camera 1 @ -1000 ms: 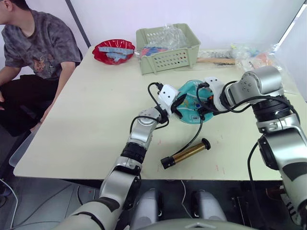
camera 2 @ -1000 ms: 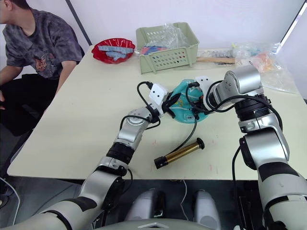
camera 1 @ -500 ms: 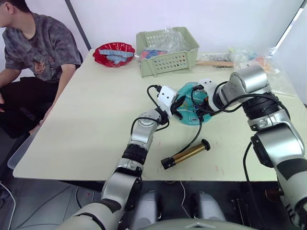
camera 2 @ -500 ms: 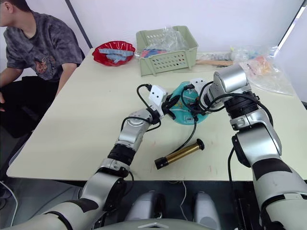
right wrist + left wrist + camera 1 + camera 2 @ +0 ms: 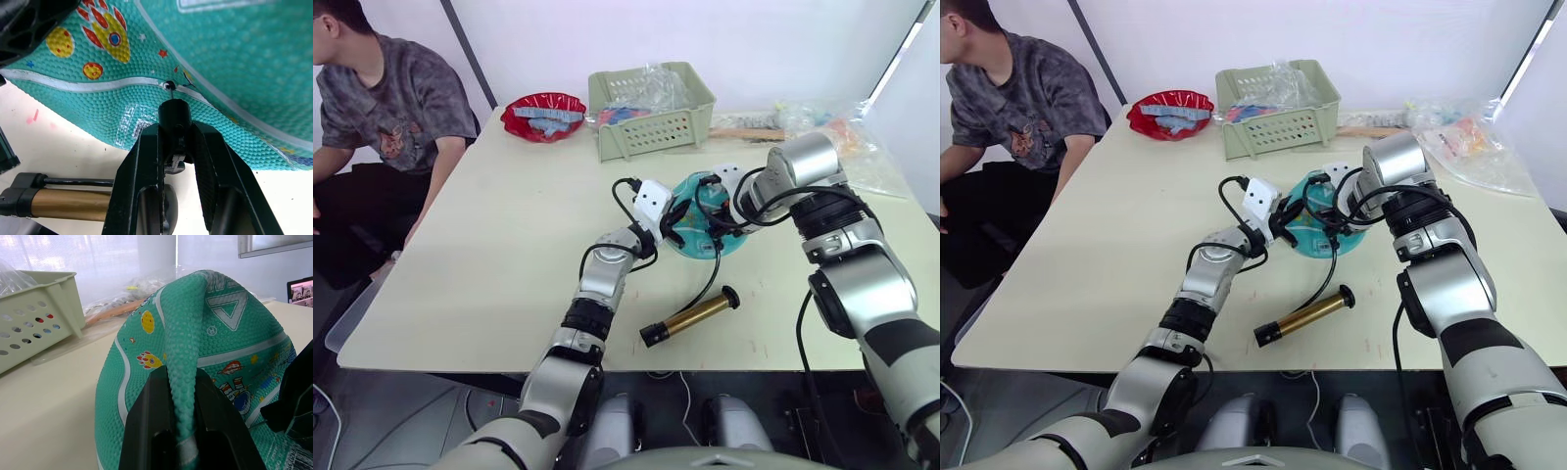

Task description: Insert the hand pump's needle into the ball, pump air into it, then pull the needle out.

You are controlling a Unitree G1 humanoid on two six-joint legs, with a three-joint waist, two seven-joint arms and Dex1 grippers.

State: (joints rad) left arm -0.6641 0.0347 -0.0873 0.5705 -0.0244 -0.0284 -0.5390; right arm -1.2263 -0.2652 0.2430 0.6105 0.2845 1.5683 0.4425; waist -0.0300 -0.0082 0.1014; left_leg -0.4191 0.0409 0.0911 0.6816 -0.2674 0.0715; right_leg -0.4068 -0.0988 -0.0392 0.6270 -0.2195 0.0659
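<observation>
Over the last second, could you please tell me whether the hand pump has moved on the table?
No. The hand pump lies in the same place, handle end toward the ball, near the table's front edge; only the camera has shifted.

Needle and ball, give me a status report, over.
Left pincer shut on a fold of the ball. Right pincer shut on the needle fitting, tip at the valve. Pump lying on table. Nothing in the way.
</observation>
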